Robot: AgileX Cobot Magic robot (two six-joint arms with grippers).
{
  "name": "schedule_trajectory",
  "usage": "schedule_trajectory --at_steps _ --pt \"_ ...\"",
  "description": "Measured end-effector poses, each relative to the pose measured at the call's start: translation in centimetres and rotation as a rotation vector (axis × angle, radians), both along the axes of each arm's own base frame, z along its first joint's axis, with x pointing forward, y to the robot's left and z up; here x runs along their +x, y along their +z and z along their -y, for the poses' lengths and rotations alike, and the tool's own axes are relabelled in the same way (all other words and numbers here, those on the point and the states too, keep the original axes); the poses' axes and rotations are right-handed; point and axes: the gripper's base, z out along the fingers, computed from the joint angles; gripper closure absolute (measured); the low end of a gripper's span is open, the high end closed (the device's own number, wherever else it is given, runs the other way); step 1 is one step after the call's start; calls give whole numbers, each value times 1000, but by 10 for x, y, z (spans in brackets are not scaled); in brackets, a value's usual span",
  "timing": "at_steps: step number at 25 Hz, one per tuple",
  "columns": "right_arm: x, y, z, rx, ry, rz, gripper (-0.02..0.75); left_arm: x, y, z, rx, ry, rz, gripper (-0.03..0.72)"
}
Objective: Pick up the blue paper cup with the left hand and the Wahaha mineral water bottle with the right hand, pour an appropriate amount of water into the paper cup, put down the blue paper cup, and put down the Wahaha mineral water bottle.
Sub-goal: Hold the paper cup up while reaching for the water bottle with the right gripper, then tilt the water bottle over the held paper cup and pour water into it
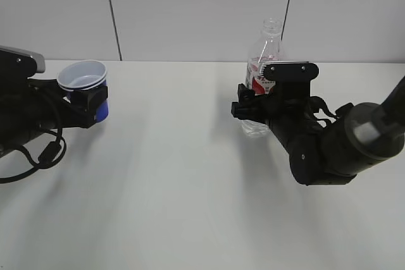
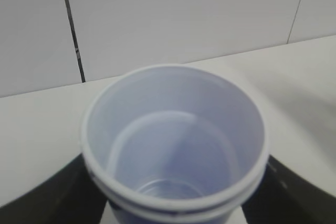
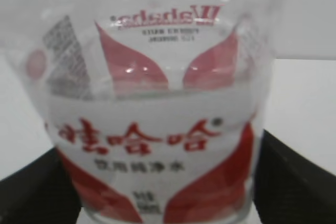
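The bulky black left hand [image 1: 88, 102] reaches in from the left, jaws clamped; its twin right hand [image 1: 253, 102] still open, wrist angled inward.

A royal-blue outside and white inside are shown on the blue paper cup [image 1: 85, 82]. The clear Wahaha mineral water bottle [image 1: 264, 61] is banded by a red-and-white label.

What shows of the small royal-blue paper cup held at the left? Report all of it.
The small royal-blue paper cup is tapered, white inside, with a doubled white rim like two nested cups. It stands upright and looks raised off the white table, clamped on both sides by the black left gripper. The left wrist view shows its inside with no clear water line; its base looks bare.
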Motion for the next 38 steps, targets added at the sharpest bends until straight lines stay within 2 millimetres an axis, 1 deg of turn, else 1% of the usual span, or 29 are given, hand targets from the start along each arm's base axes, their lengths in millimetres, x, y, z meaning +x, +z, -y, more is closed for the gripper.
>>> schedule_trajectory --at_steps 6,11,17,19,32,35,38 --pt "11 -7 -5 7 4 10 76 0 0 0 2 -6 1 153" --pt "15 -8 -7 9 3 20 92 0 0 1 4 -9 1 153" --pt "15 -8 -7 9 3 20 212 0 0 1 4 -9 1 153" --pt "15 -8 -7 9 3 20 225 0 0 1 4 -9 1 153" --pt "14 -9 -8 -2 20 20 232 -1 0 2 13 -34 3 153" --pt "7 -6 -7 -17 46 16 232 -2 0 4 9 -55 -1 153" --pt "-4 0 -2 -28 61 10 232 -4 -1 9 7 -85 -3 153"
